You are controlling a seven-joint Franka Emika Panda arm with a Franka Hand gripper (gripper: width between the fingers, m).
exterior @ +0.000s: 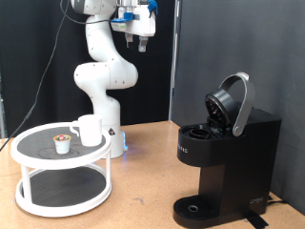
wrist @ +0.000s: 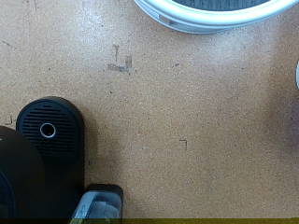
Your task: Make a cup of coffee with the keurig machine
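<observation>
The keurig machine [exterior: 225, 153] stands at the exterior view's right, matte black, with its rounded lid [exterior: 232, 103] hinged open and the pod chamber exposed. Its round drip base [wrist: 49, 130] shows in the wrist view. The cup [exterior: 89, 130], a small white mug, stands on the top tier of a white round stand [exterior: 63, 168] at the exterior view's left. A tiny pod with a red and yellow top [exterior: 62, 143] sits beside it. My gripper [exterior: 140, 40] hangs high near the exterior view's top, far above the table, and holds nothing. Its fingers do not show in the wrist view.
The white two-tier stand's rim [wrist: 210, 19] shows in the wrist view. The brown particle-board table [exterior: 143, 181] lies between the stand and the machine. A black curtain [exterior: 229, 48] stands behind, and the arm's white base [exterior: 107, 114] stands behind the stand.
</observation>
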